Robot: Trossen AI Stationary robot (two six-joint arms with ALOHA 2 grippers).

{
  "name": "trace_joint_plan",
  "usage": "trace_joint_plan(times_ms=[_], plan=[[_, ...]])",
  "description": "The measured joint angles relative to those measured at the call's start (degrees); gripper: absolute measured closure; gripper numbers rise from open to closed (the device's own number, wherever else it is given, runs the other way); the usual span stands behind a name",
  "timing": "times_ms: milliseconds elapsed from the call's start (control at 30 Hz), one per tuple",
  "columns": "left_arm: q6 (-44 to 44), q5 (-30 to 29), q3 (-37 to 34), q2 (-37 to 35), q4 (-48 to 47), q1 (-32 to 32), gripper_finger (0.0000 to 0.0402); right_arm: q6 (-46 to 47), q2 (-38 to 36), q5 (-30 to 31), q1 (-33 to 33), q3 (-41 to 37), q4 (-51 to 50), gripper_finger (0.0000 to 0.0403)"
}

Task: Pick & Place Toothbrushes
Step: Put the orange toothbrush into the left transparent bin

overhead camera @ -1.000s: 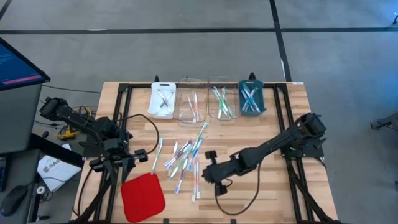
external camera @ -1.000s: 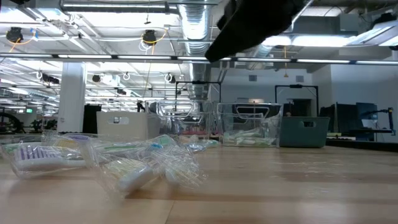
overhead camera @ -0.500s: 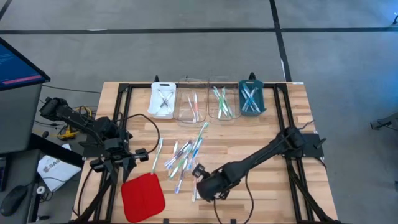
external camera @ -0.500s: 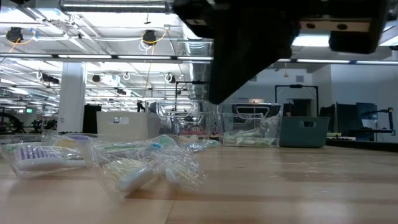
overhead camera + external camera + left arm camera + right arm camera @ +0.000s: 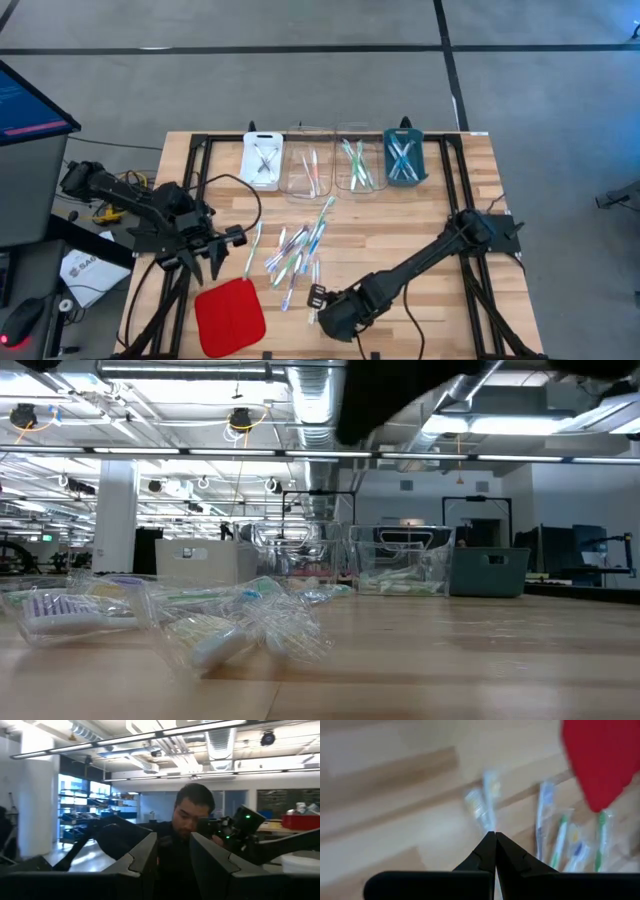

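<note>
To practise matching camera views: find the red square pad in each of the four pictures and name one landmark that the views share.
High view: red pad at the table's near-left corner.
Low view: not in it.
Left wrist view: not in it.
Right wrist view: upper right corner.
Shared landmark: the loose toothbrushes beside the pad, also in the low and right wrist views.

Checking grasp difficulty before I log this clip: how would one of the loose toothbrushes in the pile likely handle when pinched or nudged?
The toothbrushes look slim and probably light, so a nudge would likely slide or spin one. They lie crossed over each other, so lifting one may drag its neighbours. In the low view they appear wrapped in clear film, probably slippery and crinkly.
</note>
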Motion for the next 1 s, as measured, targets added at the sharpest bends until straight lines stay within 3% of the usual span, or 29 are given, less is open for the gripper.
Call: trace_joint_plan(times_ms=[200, 400, 733, 1000], plan=[[0.0, 0.0, 0.0, 0.0, -0.9, 3.1, 0.0293, -1.7, 0.0, -7.1, -5.1, -0.5, -5.9, 0.0403], [-0.3, 0.2, 0.0, 0.0, -5.0, 6.6, 0.0293, -11.5, 0.0, -13.3, -9.8, -0.5, -5.0, 0.0387], [-0.4, 0.3, -5.9, 0.0, -7.9, 7.8, 0.0293, -12.7, 0.0, -15.1, -13.8, -0.5, -5.2, 0.0318], [-0.7, -1.5, -6.7, 0.0, -7.7, 6.1, 0.0293, -15.1, 0.0, -17.6, -14.4, -3.3, -3.1, 0.0264]])
